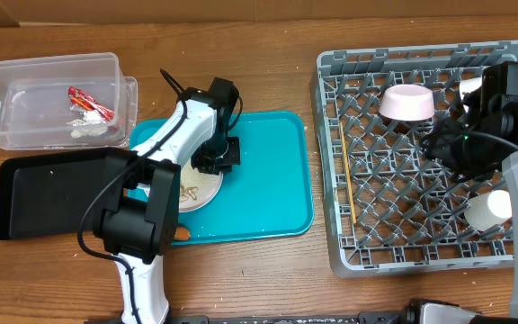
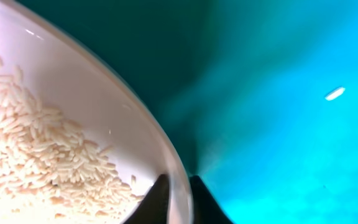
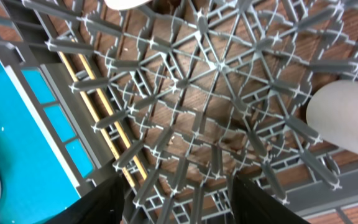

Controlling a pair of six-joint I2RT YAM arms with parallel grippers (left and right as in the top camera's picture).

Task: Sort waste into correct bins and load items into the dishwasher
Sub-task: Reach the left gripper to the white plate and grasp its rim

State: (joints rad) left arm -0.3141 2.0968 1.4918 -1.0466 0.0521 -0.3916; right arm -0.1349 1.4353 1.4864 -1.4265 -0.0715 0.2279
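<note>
- Fingertips (image 2: 155, 202) come first in the left wrist view. The left gripper (image 2: 179, 200) has one dark pad inside and one outside the rim of the plate (image 2: 110, 106), pinched onto it.
- And the load?
- White rice (image 2: 36, 146) is spread loosely across the plate's inner face. Beneath it is the teal tray (image 2: 291, 162), with one stray grain (image 2: 334, 93) on it. Whether the plate is lifted or resting, I cannot tell.
- How will it handle?
- My guess is stiff, glazed, slick and breakable. Held by one edge, it will want to swing, and the rice will slide the moment it tips. It needs a deep, firm bite on the rim, kept level until it is over a bin.
- Overhead?
- The plate lies on the left half of the tray, under the left wrist, with brownish bits (image 1: 189, 191) on it. A small orange stick (image 1: 181, 232) lies at the tray's front edge. Up left, the clear tub (image 1: 25, 90) holds the red wrapper (image 1: 91, 101) and crumpled paper (image 1: 84, 131). The black tray (image 1: 52, 193) lies just in front of it.
- Right wrist?
- The right gripper (image 3: 180, 205) has its fingers spread wide, with nothing between them, above the lattice of the dish rack (image 3: 216, 68). The chopsticks (image 3: 98, 118) lie along the rack's left side and the cup (image 3: 347, 118) is off to the right. The overhead view also shows a bowl (image 1: 407, 102) toward the rack's back.
</note>
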